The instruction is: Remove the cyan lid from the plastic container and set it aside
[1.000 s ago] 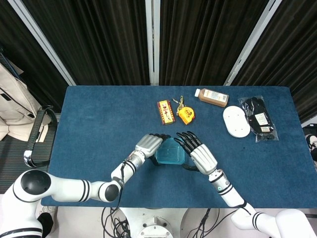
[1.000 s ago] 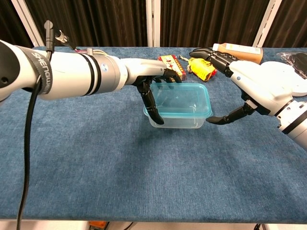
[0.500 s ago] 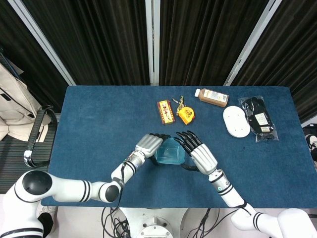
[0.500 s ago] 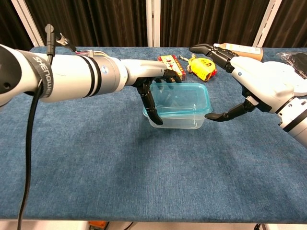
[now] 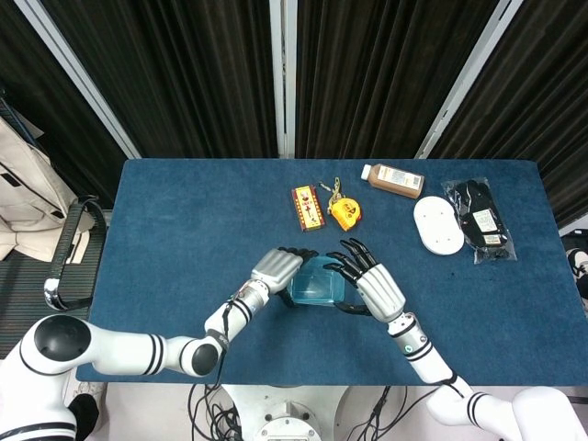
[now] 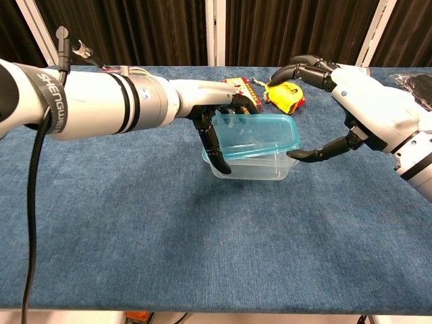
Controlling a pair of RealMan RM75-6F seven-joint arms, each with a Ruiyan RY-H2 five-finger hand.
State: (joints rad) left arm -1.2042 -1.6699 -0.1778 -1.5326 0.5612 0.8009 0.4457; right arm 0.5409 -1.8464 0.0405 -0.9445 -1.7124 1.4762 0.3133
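The left hand (image 6: 214, 128) grips the container (image 6: 253, 165); the right hand (image 6: 351, 101), fingers spread, tilts the lid (image 6: 260, 138) partly free, not yet set aside.

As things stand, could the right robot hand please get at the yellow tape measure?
Not just yet: the right robot hand is busy tilting the lid, though the yellow tape measure lies just beside it, unobstructed.

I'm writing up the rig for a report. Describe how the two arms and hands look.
Both arms are glossy white tubular shells with black bands at the joints. The left arm carries white lettering on a dark collar and a black cable running along it. The left hand has a silver-grey back, the right hand a white one; both have black fingers.
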